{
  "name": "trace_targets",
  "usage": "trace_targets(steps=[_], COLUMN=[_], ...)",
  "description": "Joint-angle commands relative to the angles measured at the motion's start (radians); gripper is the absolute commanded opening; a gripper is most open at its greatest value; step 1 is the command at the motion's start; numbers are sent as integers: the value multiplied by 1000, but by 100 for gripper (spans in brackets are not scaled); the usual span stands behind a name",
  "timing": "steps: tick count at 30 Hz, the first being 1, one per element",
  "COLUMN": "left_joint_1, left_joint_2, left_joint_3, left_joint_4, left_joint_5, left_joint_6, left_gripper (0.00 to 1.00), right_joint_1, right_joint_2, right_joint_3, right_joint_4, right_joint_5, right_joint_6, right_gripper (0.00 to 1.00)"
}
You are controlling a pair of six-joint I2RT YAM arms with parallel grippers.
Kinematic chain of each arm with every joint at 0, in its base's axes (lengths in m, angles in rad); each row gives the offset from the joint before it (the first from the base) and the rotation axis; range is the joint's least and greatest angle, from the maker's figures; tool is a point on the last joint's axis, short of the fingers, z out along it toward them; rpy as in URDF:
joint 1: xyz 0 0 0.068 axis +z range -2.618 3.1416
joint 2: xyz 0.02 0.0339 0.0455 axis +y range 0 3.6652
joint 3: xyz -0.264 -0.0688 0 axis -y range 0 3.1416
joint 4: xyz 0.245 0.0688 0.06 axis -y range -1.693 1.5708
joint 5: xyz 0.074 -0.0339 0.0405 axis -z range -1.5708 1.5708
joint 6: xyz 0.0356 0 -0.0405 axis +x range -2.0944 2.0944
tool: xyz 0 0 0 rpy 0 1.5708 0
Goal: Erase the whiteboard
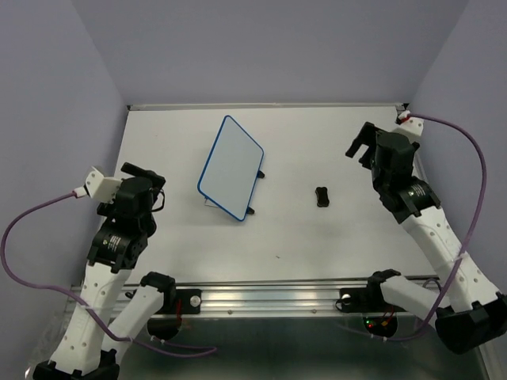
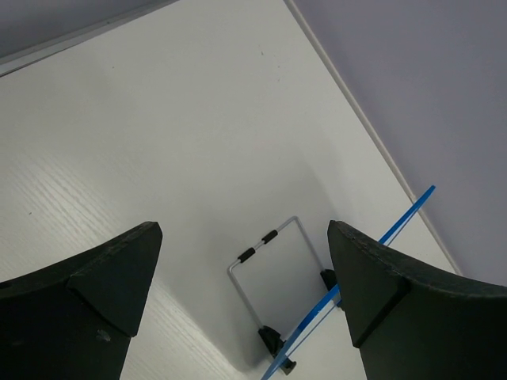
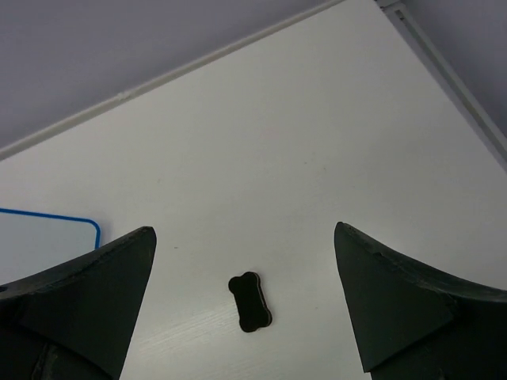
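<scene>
Right gripper [image 3: 242, 229] spread wide, nothing between my fingers, hovering over the table [image 1: 317, 134]. A small black bone-shaped block [image 3: 250, 301] lies flat below it. Left gripper [image 2: 244, 226] is also spread and empty, over the table's left side. Whiteboard [image 1: 231, 166] stands tilted on its wire stand [image 2: 247, 255] mid-table, left of the block and apart from both grippers, face plain white.

table [image 1: 317, 245]: white, flat, thin metal strip along far edge | black block [image 1: 322, 196]: small, bone-shaped, lying flat on table right of centre, nothing touching it | walls [image 1: 261, 47]: pale purple, three sides | rail [image 1: 269, 298]: silvery, along near table edge
</scene>
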Motion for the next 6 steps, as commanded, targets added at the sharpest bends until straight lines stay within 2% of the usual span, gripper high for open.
trace_targets(steps=[1,6], left_joint_1=[-1,-1], left_joint_2=[-2,16], left_joint_3=[39,44], left_joint_4=[11,24], left_joint_5=[-56,-74], left_joint_6=[30,38], left_gripper=[99,99], right_joint_1=[-7,-7], right_joint_2=[-75,-79], right_joint_3=[-45,-45], right_joint_4=[-19,-31], right_joint_5=[187,200], right_joint_6=[12,-8], right_gripper=[100,100])
